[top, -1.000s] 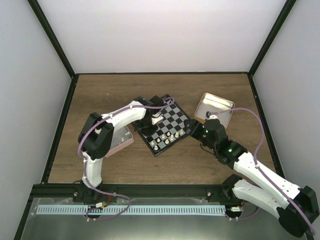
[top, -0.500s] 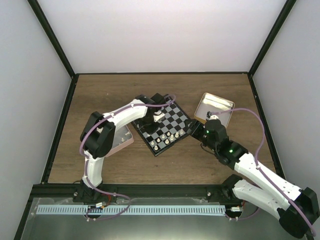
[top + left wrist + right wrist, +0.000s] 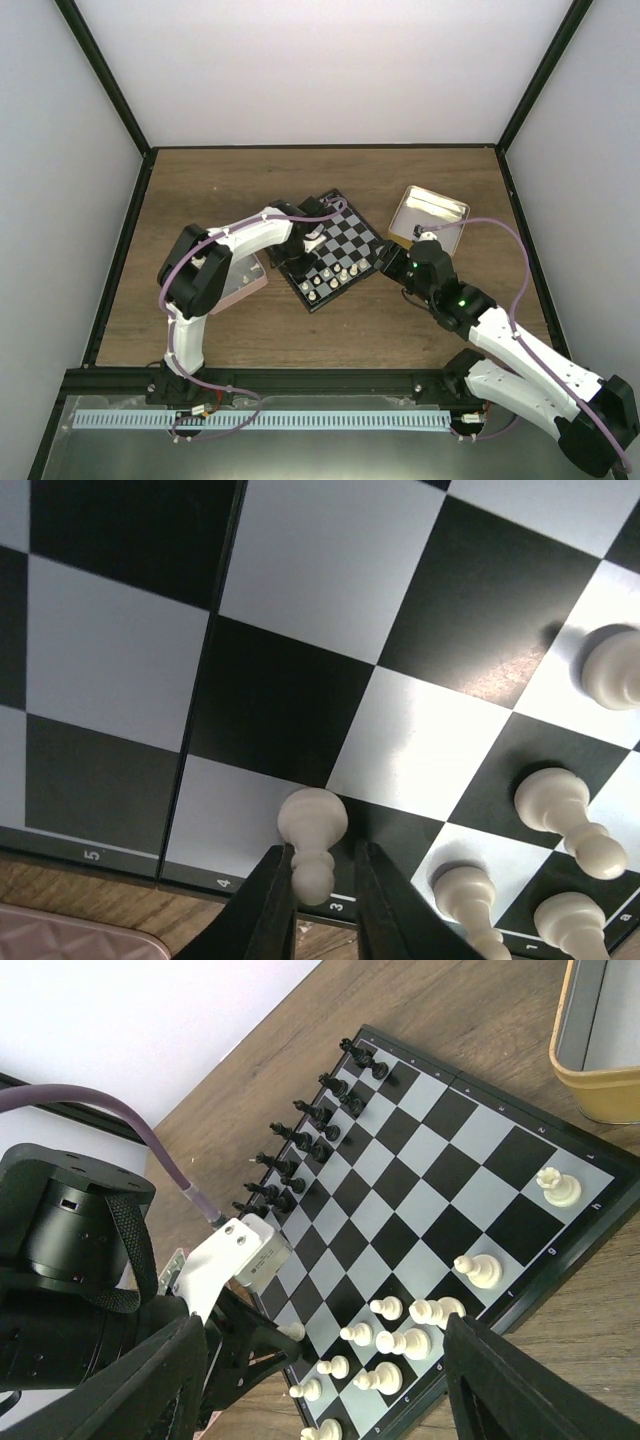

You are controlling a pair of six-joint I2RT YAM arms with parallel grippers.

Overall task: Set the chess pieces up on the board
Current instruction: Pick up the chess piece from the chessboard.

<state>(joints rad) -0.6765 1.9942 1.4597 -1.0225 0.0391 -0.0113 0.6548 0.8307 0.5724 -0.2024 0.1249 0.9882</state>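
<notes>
You look to be at the end of placing a white pawn (image 3: 312,820). It stands at the board's (image 3: 350,230) edge beside the pink tin (image 3: 80,945), by the printed 3 and 4. The left gripper (image 3: 320,848) flanks its round head, jaws slightly parted and not clamping. The right gripper (image 3: 392,262) hangs wide apart and empty off the board's right corner. The pawn is glossy cream with a flared base on slick checks, so lift straight up or you may tip it.
</notes>
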